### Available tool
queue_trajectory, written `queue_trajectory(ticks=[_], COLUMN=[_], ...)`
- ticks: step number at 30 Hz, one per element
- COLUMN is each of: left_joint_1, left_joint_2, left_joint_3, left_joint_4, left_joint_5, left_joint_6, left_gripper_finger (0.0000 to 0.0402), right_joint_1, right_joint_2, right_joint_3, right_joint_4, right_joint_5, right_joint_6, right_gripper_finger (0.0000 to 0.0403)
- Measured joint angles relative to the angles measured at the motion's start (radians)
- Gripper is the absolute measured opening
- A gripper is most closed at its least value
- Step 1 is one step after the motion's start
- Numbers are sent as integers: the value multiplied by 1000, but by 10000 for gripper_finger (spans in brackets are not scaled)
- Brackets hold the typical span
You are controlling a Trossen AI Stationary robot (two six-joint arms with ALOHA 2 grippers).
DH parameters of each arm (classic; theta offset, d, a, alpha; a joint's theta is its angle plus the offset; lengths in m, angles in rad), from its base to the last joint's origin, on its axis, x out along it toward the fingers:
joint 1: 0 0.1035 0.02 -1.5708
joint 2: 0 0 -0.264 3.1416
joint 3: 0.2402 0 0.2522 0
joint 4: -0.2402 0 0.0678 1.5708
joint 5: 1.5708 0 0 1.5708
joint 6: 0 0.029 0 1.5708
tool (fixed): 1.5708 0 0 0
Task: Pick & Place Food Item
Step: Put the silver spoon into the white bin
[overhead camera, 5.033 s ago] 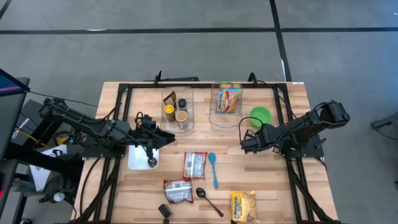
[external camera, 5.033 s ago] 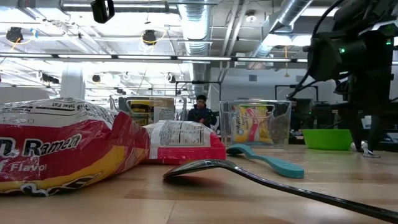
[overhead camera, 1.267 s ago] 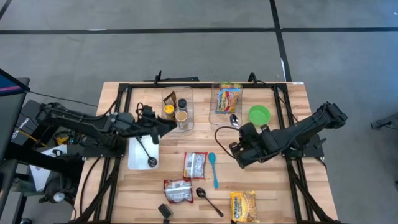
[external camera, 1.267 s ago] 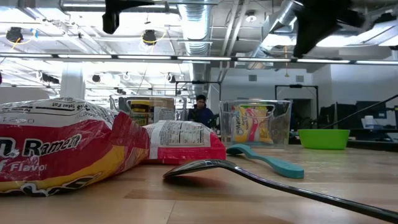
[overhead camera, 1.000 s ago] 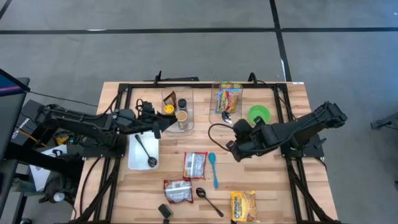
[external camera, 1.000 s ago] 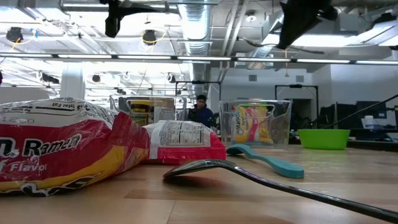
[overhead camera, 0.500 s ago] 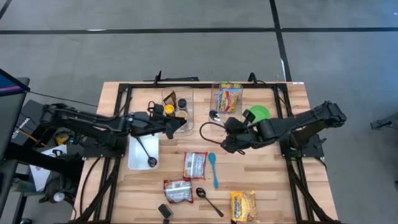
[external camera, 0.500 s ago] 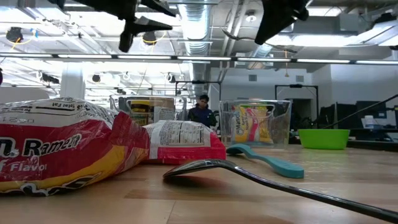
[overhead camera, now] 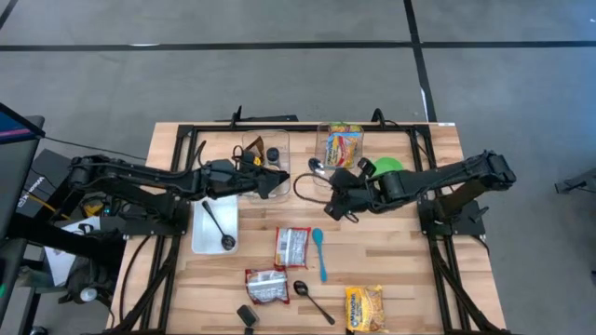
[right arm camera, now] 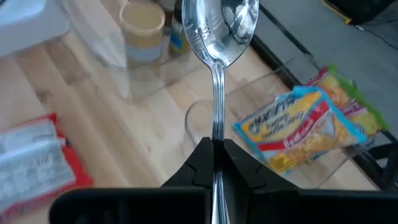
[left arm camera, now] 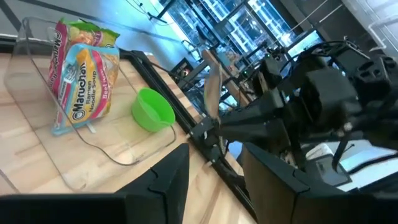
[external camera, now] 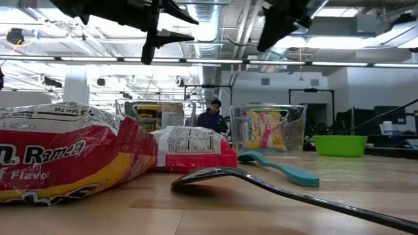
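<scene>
My right gripper hovers over the table's middle, shut on a shiny metal spoon whose bowl points toward the far edge. My left gripper is open above the clear bin of jars; its fingers have nothing between them and face the spoon. Ramen packets lie flat on the table: a red-and-white one, another and a yellow one. More packets lie in the second clear bin. My right gripper pinches the spoon's handle between its two fingers, and the gripper hides the handle's free end. The fingers slant down from the table's right side and lie along the handle. The spoon is lifted clear, its bowl sticking out beyond the fingertips.
A white tray with a dark ladle lies at the left. A teal spoon and a dark spoon lie near the packets, and a green bowl stands at the right. Black rails frame the table.
My right gripper has carried the spoon toward the table's left and a little toward the far edge, and has turned about its own line. My left gripper has gone toward the table's right, from beside the white tray to above the bin of jars.
</scene>
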State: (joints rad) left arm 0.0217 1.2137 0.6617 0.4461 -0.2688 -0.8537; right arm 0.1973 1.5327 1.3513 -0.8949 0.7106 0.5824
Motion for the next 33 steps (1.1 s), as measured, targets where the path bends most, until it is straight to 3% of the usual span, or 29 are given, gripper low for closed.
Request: queue_trajectory(ticks=[7,20,33], left_joint_1=[3,3,3], left_joint_2=[0,0,0], left_joint_3=[0,0,0], left_joint_4=[5,-14,-19], left_joint_5=[5,5,-58], left_joint_6=[-1,-19,-19], left_gripper_finger=[167,202,184], right_joint_1=[-34,-44,-21], right_joint_2=[56,271,299], right_joint_3=[81,360,389], right_joint_4=[4,-112,-140], right_joint_5=[-30,-31,-30], right_joint_6=[-119,-251,-217], right_gripper_finger=[6,6,6])
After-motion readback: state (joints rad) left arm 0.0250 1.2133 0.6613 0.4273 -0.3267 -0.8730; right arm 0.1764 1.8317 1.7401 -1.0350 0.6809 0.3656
